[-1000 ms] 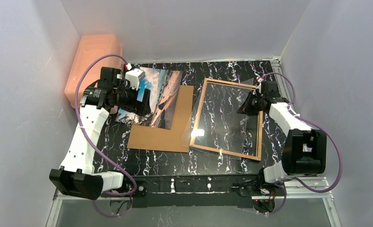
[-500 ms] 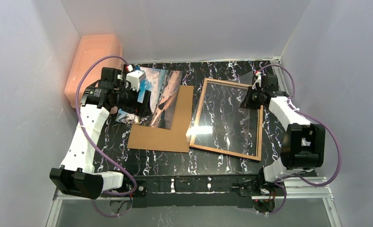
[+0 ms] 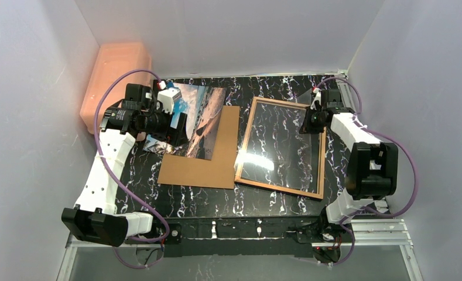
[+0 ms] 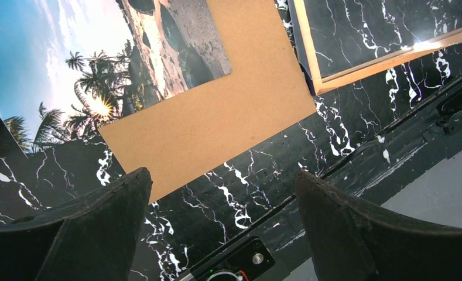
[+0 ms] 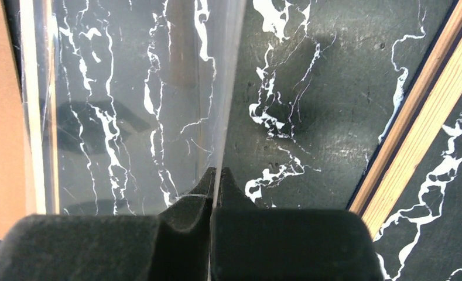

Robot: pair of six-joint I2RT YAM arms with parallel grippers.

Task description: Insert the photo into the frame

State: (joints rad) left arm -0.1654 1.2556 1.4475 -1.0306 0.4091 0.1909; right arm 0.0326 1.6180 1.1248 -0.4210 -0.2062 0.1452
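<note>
The photo [image 3: 199, 114], a glossy beach print, lies at the far left, partly over the brown backing board [image 3: 208, 164]. It also shows in the left wrist view [image 4: 93, 64]. My left gripper [image 3: 178, 126] hovers open and empty over the photo's left part, and its jaws [image 4: 222, 175] stand wide apart. The frame [image 3: 245, 140] lies flat at centre right, wood-brown edges up. My right gripper [image 3: 310, 122] is shut on the far right edge of the clear pane [image 5: 129, 88]. The pane slopes down onto the frame from the raised held edge.
A pink translucent bin [image 3: 114, 73] stands at the far left corner. White walls close in the black marbled table [image 3: 216, 199] on three sides. The frame's wooden rail [image 5: 421, 129] runs just right of my right gripper [image 5: 216, 172]. The backing board [image 4: 228, 111] touches the frame's left side.
My right gripper has moved toward the far edge with the pane. The pane's left edge has slid across the backing board to over the frame's left rail. The left arm has not moved.
</note>
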